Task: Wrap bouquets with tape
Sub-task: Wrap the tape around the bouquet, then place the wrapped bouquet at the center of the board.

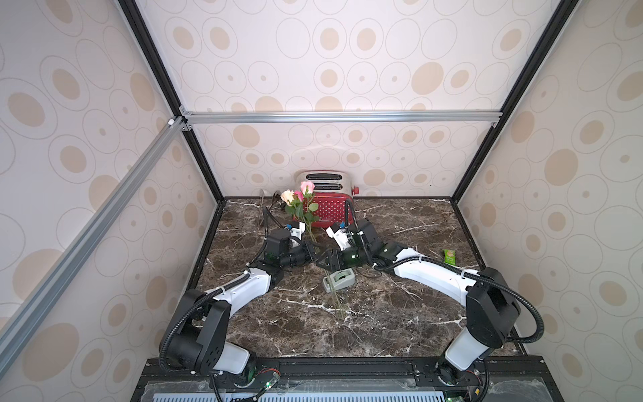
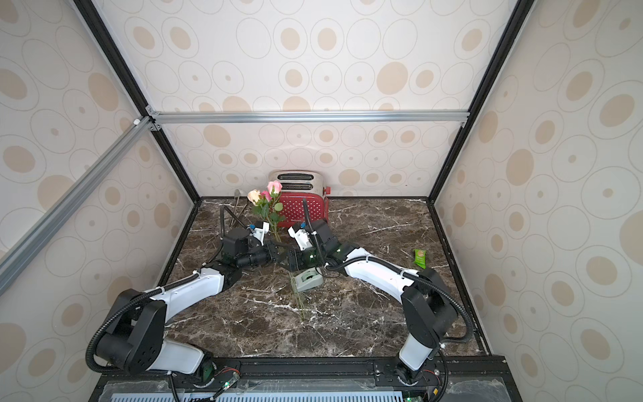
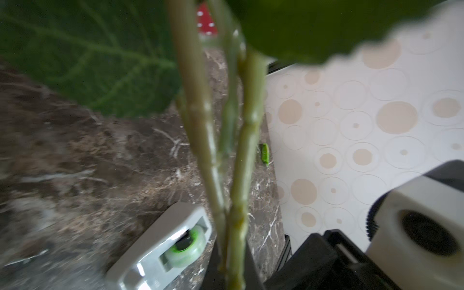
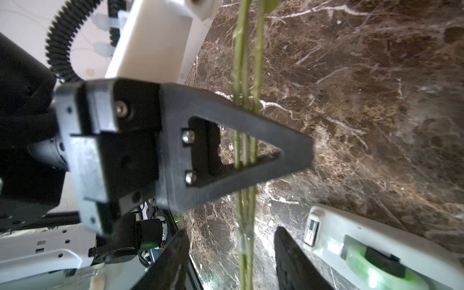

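Green stems of the bouquets are pinched in the left gripper mid-bench. The right gripper is spread, one jaw on either side of the stems. The tape sits just beside them.

Tabletop under the jaws: glossy brown marble, white-veined. The left gripper is matt black plastic with bright steel screws. The bouquet stems pinched in it look smooth and waxy. Beside the parted jaws of the right gripper, the tape dispenser is smooth grey plastic, and its roll is glossy and translucent.
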Robot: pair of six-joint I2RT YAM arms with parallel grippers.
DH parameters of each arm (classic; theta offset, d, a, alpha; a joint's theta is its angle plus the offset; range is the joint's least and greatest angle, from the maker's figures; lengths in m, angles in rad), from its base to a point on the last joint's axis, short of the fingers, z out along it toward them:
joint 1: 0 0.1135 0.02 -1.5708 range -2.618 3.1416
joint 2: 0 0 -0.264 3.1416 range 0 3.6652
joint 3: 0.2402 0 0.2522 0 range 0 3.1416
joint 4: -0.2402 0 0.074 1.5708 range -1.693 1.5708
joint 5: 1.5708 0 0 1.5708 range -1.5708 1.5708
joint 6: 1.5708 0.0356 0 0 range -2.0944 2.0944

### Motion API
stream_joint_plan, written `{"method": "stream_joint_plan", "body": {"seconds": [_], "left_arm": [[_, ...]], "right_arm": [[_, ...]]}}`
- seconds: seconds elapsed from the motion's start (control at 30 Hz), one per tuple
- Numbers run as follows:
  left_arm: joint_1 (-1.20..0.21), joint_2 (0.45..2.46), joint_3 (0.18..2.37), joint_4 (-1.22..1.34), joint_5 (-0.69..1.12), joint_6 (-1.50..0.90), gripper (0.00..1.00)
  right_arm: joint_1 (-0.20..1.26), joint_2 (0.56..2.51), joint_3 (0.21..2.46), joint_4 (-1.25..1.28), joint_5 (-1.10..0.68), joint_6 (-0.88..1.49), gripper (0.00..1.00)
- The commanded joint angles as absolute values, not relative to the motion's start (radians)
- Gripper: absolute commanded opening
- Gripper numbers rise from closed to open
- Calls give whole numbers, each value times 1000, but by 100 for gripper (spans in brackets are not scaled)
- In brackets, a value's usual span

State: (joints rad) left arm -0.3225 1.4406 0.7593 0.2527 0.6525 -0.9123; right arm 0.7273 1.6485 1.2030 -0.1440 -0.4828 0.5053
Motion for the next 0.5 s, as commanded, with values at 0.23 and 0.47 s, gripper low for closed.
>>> {"method": "stream_joint_plan", "body": {"seconds": [0.23,0.47], "left_arm": [[-127,1481,808,-237,573,-591,0],[-110,1631,873,-246,544,-563,0]], "right_arm": [[637,1542,1141,-199,-386,442,70],[619,1513,1131,-234,-363,414,71]]}}
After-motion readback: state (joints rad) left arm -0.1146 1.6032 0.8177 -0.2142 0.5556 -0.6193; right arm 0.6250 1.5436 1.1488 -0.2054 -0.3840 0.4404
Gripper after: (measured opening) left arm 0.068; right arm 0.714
